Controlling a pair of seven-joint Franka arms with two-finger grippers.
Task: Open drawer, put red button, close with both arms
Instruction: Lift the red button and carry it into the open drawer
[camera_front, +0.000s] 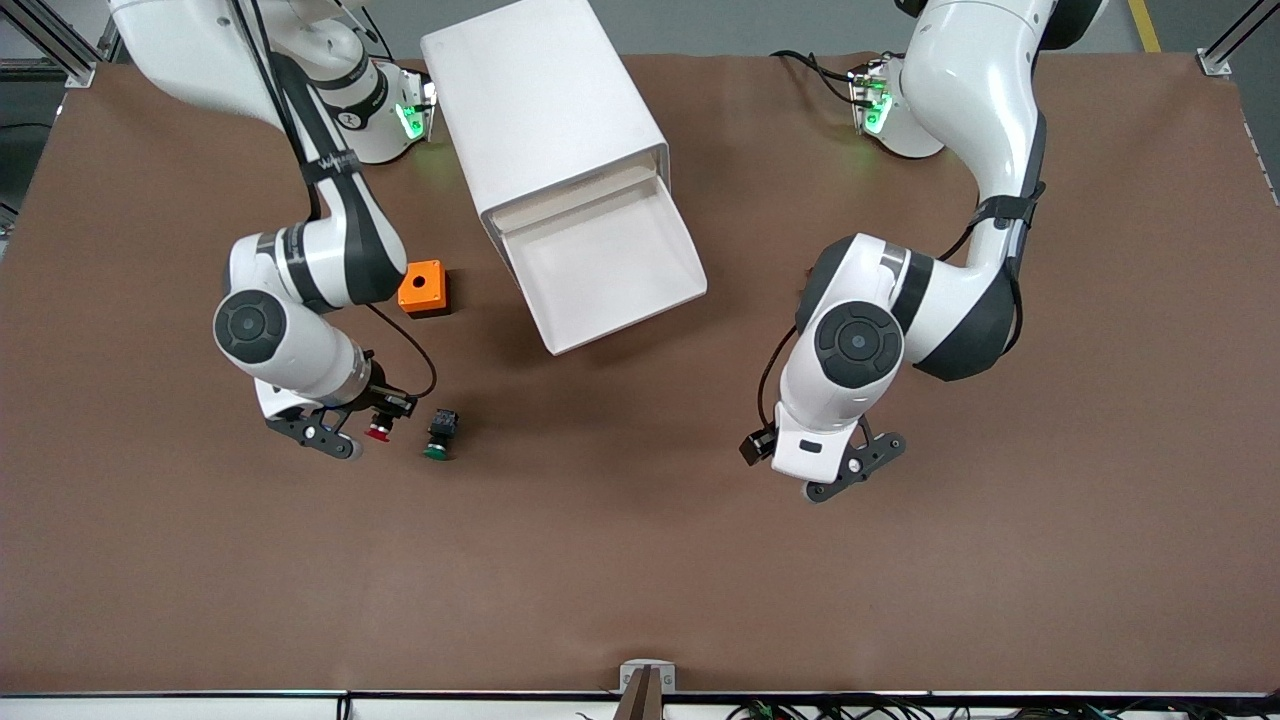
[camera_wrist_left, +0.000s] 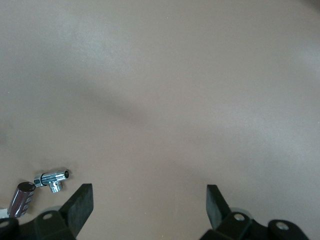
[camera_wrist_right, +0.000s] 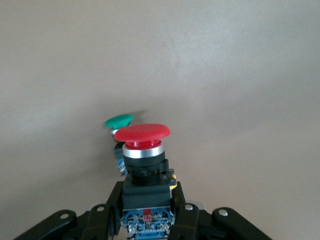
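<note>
We see the right hand (camera_front: 352, 432) clenched on the red button (camera_front: 379, 430), gripping its blue-grey rear block, with the black body and red cap pointing away from the fingers. In the right wrist view the red button (camera_wrist_right: 142, 150) sits squarely between the two black fingers (camera_wrist_right: 107, 212). The hand hangs well above the brown table (camera_front: 640, 560) toward the right arm's end; the button does not touch the surface.

Just beside it on the table lies the green button (camera_front: 440, 436) on its side. An orange box (camera_front: 423, 288) with a round hole in its top rests farther from the front camera than both buttons.

The white cabinet (camera_front: 545, 110) stands near the middle of the table, and its drawer (camera_front: 610, 265) is pulled out, showing a bare white inside.

The left hand (camera_front: 855, 465) waits released over bare table toward the left arm's end, its fingers (camera_wrist_left: 80, 205) spread wide. The left wrist view also shows a small chrome fitting (camera_wrist_left: 51, 178) lying on the table close to that hand.
</note>
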